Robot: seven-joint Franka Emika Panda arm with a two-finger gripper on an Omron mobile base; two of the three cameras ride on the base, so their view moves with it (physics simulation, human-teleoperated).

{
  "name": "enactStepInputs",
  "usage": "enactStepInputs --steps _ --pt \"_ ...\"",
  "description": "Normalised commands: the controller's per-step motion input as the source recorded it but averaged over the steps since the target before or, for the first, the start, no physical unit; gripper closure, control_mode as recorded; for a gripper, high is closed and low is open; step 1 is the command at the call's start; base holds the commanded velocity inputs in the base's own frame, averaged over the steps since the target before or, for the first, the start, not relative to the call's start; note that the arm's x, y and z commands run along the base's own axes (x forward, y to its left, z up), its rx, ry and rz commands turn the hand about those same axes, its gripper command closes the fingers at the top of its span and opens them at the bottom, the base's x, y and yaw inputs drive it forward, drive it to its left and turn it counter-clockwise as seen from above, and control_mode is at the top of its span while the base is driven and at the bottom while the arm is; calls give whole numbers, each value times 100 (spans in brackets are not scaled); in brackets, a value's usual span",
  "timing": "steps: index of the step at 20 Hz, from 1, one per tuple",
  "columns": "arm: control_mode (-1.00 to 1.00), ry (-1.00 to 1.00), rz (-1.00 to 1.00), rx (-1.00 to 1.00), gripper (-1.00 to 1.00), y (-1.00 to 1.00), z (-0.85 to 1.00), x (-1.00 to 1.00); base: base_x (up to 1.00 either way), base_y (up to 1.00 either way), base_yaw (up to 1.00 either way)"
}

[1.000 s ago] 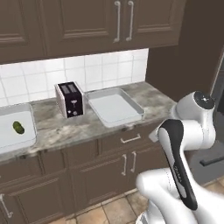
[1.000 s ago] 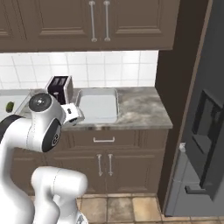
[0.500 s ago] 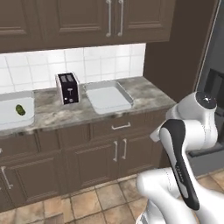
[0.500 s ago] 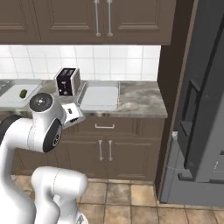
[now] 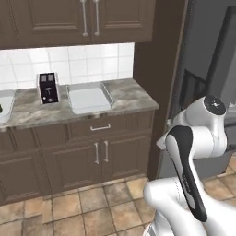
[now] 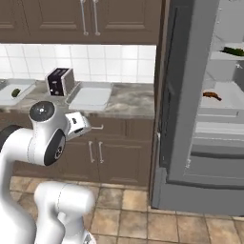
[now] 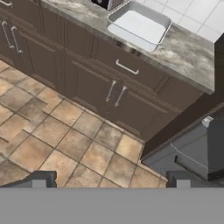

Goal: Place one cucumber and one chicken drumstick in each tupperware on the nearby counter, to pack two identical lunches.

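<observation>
my pincer (image 7: 109, 179) hangs spread wide and empty above the tan floor tiles (image 7: 57, 131), its two dark tips far apart, facing the dark brown cabinets (image 7: 87, 74) under the marbled counter (image 5: 124, 97). on that counter one empty tupperware (image 5: 88, 97) sits just beside the black toaster (image 5: 48, 87), and a second tupperware (image 6: 16, 91) further left along the counter holds a short green cucumber (image 6: 16, 92). in the open fridge (image 6: 209, 119), a reddish-brown chicken drumstick (image 6: 211, 96) lies on a grey shelf, with a dark green cucumber (image 6: 233, 51) on the shelf above it.
</observation>
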Motion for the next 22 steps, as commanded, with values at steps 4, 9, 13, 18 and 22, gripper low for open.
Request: enactStepInputs --steps 4,9,13,18,22 --pt "100 0 0 0 -100 0 0 0 -11 -100 0" --pt "100 0 0 0 -100 0 0 0 0 -100 0" --pt "100 0 0 0 -100 0 0 0 0 -100 0" --pt "100 0 0 0 -100 0 0 0 0 -97 0" --pt "100 0 0 0 -100 0 0 0 3 -66 0"
